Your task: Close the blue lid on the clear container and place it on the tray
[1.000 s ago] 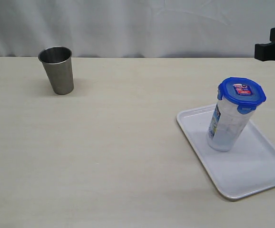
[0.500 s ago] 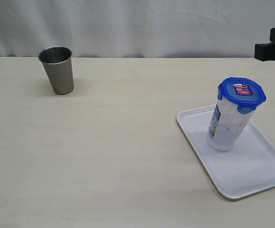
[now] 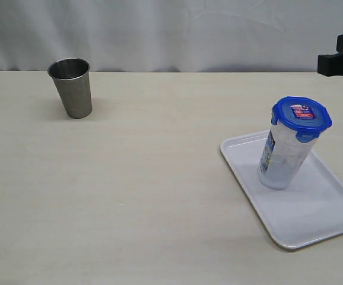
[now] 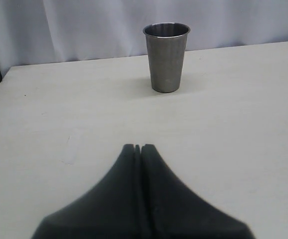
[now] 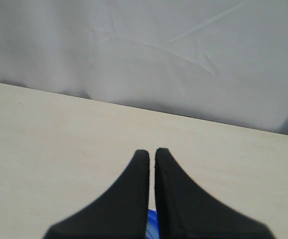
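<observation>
Judged complete, blue lid [image 3: 302,119] seated on clear container [image 3: 281,163] upright on tray [image 3: 314,214] at four o'clock, left gripper [image 4: 138,147] and right gripper [image 5: 151,151] closed empty, requiring standby only.

- bright blue roundish plastic lid [image 3: 302,116], with a small red-and-white sticker on top
- translucent clear tall plastic container [image 3: 281,163], with a blue-and-white side label
- plain white flat rectangular plastic tray [image 3: 314,219]
- dull grey tapered steel cup [image 3: 72,89]
- pale beige tabletop [image 3: 148,178], faintly grained
- whitish-grey cloth backdrop [image 3: 159,35]
</observation>
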`<state>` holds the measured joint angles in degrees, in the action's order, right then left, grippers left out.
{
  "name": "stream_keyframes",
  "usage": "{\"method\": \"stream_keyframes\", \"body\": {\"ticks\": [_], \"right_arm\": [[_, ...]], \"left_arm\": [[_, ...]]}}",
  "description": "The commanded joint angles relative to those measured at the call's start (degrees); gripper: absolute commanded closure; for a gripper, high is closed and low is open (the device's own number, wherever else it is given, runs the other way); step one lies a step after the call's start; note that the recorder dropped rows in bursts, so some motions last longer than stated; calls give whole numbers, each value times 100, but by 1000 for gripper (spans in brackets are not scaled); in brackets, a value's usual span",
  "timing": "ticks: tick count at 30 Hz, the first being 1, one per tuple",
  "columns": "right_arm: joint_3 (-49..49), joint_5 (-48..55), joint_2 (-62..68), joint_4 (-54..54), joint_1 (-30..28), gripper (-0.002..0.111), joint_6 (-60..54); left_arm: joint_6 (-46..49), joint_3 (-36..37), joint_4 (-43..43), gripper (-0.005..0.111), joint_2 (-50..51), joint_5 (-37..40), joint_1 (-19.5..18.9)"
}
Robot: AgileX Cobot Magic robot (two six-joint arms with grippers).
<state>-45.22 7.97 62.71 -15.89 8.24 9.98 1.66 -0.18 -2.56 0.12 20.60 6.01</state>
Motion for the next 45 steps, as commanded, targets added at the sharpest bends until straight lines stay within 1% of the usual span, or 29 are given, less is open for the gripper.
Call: {"method": "stream_keyframes", "body": {"ticks": [1,17,20,21,23,26,27,30,33,40,42,45], "right_arm": [[20,-18,-27,-3,-38,104,-16],[32,-31,-104,-3,-38,104,-16],[96,-113,-372,-61,145,104,-16],[170,-225,-533,-167,245,104,-16],[549,-797,-1096,-453,469,104,-32],[958,-1262,-1748,-381,494,104,-32],[1183,-1361,-2145,-183,494,104,-32],[1489,-1409,-2788,52,494,104,-199],[1994,-1501,-3895,173,494,104,-305],[2752,-1863,-5113,173,494,104,-305],[3077,-1876,-5621,173,281,104,-305],[3410,-1876,-6028,195,-29,104,-305]], "left_arm": [[-40,18,62,107,-12,-76,-26],[-40,18,62,107,-12,-76,-26],[-40,18,62,107,-12,-76,-26],[-40,18,62,107,-12,-76,-26],[-40,18,62,107,-12,-76,-26],[-40,18,62,107,-12,-76,-26],[-40,18,62,107,-12,-76,-26],[-40,18,62,107,-12,-76,-26],[-40,18,62,107,-12,-76,-26],[-40,18,62,107,-12,-76,-26],[-40,18,24,107,-12,-78,-26],[-40,18,24,107,-12,-78,-26]]}}
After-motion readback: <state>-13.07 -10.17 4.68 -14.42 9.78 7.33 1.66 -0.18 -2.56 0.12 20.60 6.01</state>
